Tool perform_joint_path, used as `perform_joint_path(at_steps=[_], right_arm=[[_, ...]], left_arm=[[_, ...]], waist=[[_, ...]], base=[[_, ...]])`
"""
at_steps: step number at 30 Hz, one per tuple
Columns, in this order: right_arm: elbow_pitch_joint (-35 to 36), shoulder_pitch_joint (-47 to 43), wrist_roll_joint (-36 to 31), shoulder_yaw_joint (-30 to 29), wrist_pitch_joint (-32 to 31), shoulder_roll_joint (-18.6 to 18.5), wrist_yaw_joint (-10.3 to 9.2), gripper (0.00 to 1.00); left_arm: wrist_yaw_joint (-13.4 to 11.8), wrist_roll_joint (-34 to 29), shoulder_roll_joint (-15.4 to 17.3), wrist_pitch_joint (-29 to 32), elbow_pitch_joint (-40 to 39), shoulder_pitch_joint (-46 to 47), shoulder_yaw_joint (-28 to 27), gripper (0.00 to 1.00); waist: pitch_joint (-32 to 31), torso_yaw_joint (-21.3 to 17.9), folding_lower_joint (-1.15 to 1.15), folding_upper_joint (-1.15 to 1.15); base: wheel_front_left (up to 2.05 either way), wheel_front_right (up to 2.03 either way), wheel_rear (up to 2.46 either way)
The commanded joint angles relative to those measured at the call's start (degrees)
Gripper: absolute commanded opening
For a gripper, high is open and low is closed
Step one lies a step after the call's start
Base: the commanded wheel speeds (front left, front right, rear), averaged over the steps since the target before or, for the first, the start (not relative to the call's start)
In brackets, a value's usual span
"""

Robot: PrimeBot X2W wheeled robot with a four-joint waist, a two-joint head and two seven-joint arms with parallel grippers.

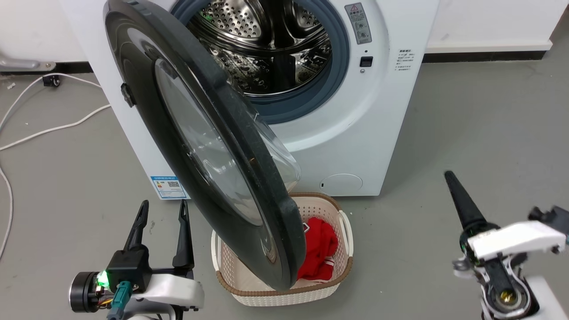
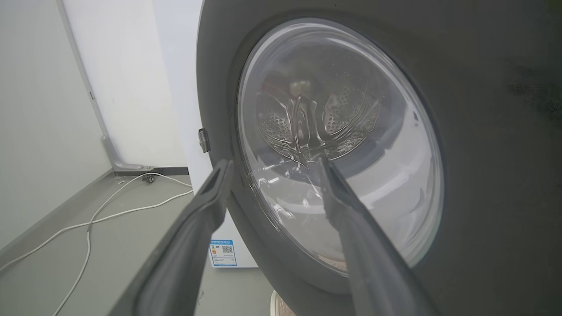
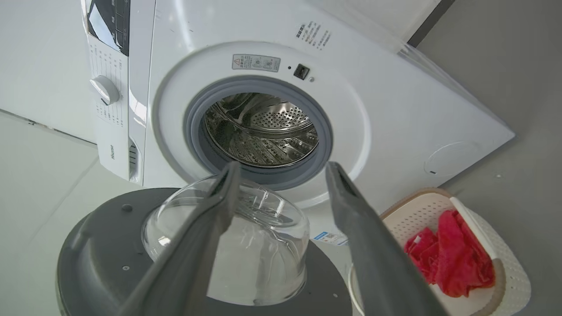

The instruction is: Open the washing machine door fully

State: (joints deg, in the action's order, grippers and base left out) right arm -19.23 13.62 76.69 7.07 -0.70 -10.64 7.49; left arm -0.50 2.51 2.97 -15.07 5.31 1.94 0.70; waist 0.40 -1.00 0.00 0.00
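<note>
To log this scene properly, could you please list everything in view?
washing machine: one, white, by the back wall
washing machine door: one, glossy black with clear glass, partly open, overhanging the basket
drum: one, steel, inside the machine
gasket: one, grey, around the drum mouth
sticker: one, blue, machine's lower left corner
basket: one, white with brown rim, on the floor before the machine
cloth: one, red, in the basket
cable: white, count unclear, on the floor left of the machine
left gripper: one, dark, jaws apart, empty
right gripper: one, dark, jaws apart, empty
</note>
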Motion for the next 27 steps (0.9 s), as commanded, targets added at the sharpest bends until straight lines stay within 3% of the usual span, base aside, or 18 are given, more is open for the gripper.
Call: perform_joint_path(at_steps=[1, 2, 3, 5, 6, 11, 16, 21, 27], right_arm=[[1.0, -2.0, -3.8, -0.1, 2.8, -0.5, 0.0, 1.0], [1.5, -3.0, -6.9, -0.1, 4.8, -0.9, 0.0, 1.0], [2.4, -5.2, -17.6, -0.9, 10.4, -1.2, 0.0, 1.0], [2.8, -6.4, -26.6, -2.2, 12.8, -1.2, -0.01, 1.0], [2.8, -6.4, -26.6, -2.2, 12.8, -1.2, -0.01, 1.0], [8.7, -8.7, -50.2, -9.2, 15.0, 2.8, -0.01, 1.0], [19.1, -11.7, -67.2, -12.9, 14.8, 6.5, -0.01, 1.0], [26.4, -15.6, -75.2, -11.4, 12.3, 7.7, -0.02, 1.0], [26.0, -19.4, -72.1, -10.4, 11.1, 7.8, -0.02, 1.0]], left_arm=[[0.1, -0.3, 0.1, -0.2, 0.1, -0.6, -0.2, 1.0], [0.1, -0.3, 0.1, -0.2, 0.2, -0.5, -0.3, 1.0], [0.1, -0.3, 0.1, -0.2, 0.1, -0.6, -0.5, 1.0], [0.1, -0.4, 0.1, -0.2, 0.1, -0.7, -0.6, 1.0], [0.1, -0.4, 0.1, -0.2, 0.1, -0.7, -0.6, 1.0], [0.1, -0.4, 0.1, -0.2, -0.1, -0.6, -1.0, 1.0], [0.2, -0.6, 0.3, -0.2, -0.1, -0.4, -1.3, 1.0], [0.4, -0.9, 0.5, -0.2, -0.3, 0.0, -1.4, 1.0], [0.4, -1.3, 0.6, -0.2, -0.6, 0.2, -1.2, 1.0]], waist=[[-0.2, -0.1, 0.0, 0.0], [-0.3, -0.1, 0.0, 0.0], [-0.5, -0.2, 0.0, 0.0], [-0.6, -0.3, 0.0, 0.0], [-0.6, -0.3, 0.0, 0.0], [-0.7, -0.5, 0.0, 0.0], [-0.7, -0.5, 0.0, 0.0], [-0.6, -0.3, 0.0, 0.0], [-0.5, -0.1, 0.0, 0.0]], base=[[0.0, 0.0, 0.0], [0.0, 0.0, 0.0], [0.0, 0.0, 0.0], [0.0, 0.0, 0.0], [0.0, 0.0, 0.0], [0.0, 0.0, 0.0], [0.0, 0.0, 0.0], [0.0, 0.0, 0.0], [0.0, 0.0, 0.0]])
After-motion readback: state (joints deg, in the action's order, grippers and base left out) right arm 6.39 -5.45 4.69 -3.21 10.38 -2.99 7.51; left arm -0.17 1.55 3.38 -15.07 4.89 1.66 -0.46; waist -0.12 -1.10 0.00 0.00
